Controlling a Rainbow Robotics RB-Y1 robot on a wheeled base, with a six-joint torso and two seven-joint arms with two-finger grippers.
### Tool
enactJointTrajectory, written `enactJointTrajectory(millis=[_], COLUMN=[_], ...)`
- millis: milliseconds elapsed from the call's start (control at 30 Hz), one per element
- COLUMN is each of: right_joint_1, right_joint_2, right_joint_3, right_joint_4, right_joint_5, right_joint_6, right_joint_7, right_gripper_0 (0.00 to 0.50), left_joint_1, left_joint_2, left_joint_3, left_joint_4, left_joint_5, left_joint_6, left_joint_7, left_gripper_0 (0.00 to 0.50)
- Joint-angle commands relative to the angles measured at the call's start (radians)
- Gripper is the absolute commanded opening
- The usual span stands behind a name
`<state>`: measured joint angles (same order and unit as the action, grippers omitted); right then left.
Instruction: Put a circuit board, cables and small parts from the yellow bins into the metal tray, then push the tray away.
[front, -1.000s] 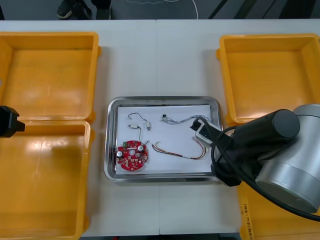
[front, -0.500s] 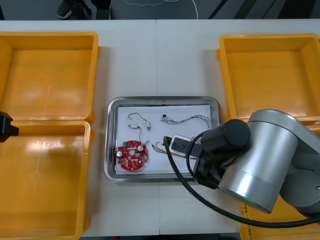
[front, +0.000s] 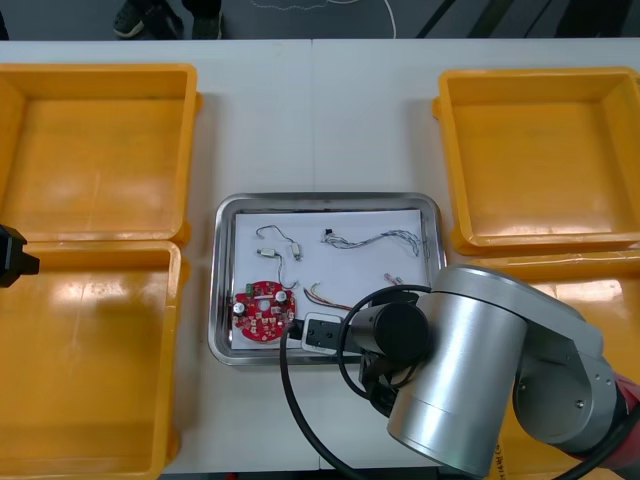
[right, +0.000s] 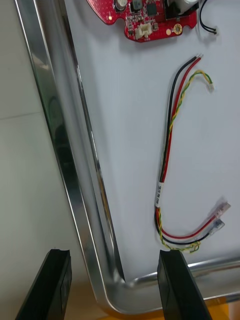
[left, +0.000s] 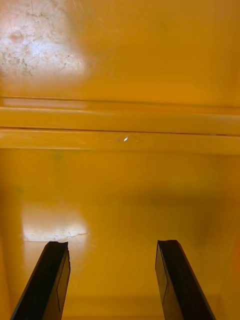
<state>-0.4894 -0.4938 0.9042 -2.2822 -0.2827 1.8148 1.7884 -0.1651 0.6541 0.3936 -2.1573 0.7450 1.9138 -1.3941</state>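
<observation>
The metal tray, white inside, lies at the table's middle. In it are a round red circuit board, a red and yellow cable, a blue and white cable and a black cable with small metal parts. My right gripper is low over the tray's near edge, beside the board. It stands open, one finger outside the shiny rim, the other inside near the cable's end; the board lies farther off. My left gripper waits open over the left bins.
Two yellow bins stand left of the tray, and two at the right. The right near bin is mostly hidden under my right arm's bulky grey body. Bare table lies beyond the tray.
My right arm has swung from the tray's right side across to its near edge, the gripper moving left and toward me. The left gripper has drawn back slightly to the left.
</observation>
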Motion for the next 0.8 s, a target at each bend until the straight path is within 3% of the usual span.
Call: enactJointTrajectory(millis=[33,800], right_joint_1=[-0.054,-0.09], right_joint_2=[0.063,0.132], right_joint_3=[0.018,0.093], right_joint_4=[0.053,0.193], right_joint_5=[-0.007,-0.001], right_joint_6=[-0.029,-0.077], right_joint_7=[0.039,0.077], right_gripper_0=[0.5,0.5], left_joint_1=[0.019,0.021], left_joint_2=[0.044,0.042], left_joint_3=[-0.007,-0.007], left_joint_4=[-0.032,-0.032], left_joint_5=[0.016,0.017], left_joint_6=[0.006,0.006], left_joint_7=[0.006,0.004], left_gripper_0=[0.5,0.5])
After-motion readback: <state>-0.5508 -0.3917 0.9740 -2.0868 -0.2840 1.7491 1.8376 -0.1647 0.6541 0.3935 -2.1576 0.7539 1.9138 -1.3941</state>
